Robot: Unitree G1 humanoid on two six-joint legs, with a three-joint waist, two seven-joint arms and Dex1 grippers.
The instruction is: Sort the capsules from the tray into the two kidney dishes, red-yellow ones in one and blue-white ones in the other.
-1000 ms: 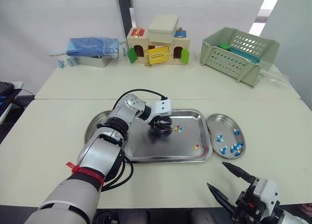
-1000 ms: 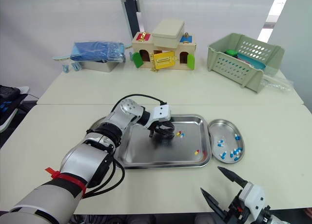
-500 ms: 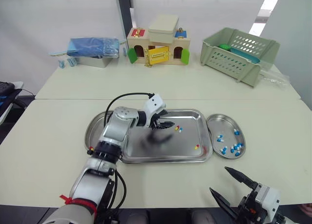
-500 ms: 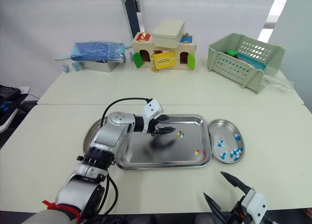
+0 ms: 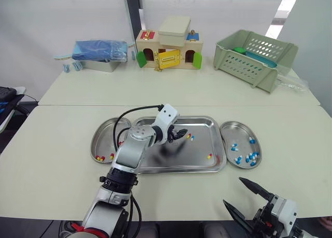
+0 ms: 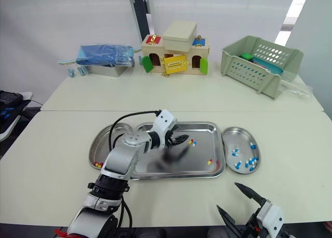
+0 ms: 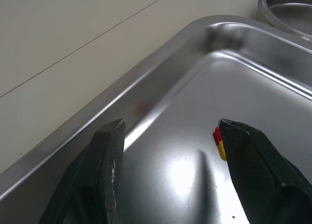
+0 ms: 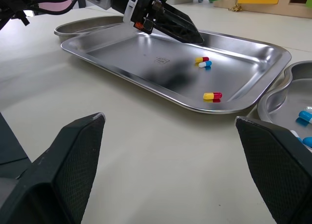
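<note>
Sitting leftmost on the pale table [image 5: 46, 155], the left kidney dish [image 5: 106, 137] holds a few sorted red-yellow capsules [image 5: 99, 158] at its near end. Beside it lies the steel tray [image 5: 171, 165]. The left gripper [image 5: 180, 135] hovers low over the tray's far half, its fingers partly open and empty. Just right of the fingertips lies a capsule pair [image 5: 190, 137], one red-yellow and one blue-white. A lone red-yellow capsule [image 5: 209, 156] rests by the tray's near right corner. The right kidney dish [image 5: 239, 130] holds blue-white capsules [image 5: 251, 156]. The right gripper [image 5: 233, 191] hangs at the table's near edge, gaping wide and empty.

Looking like a robotics test lab: steel tray [image 5: 197, 159], kidney dishes [image 5: 239, 131] and toy latch house [image 5: 168, 50] sitting on pale tabletop [image 5: 52, 150].
</note>
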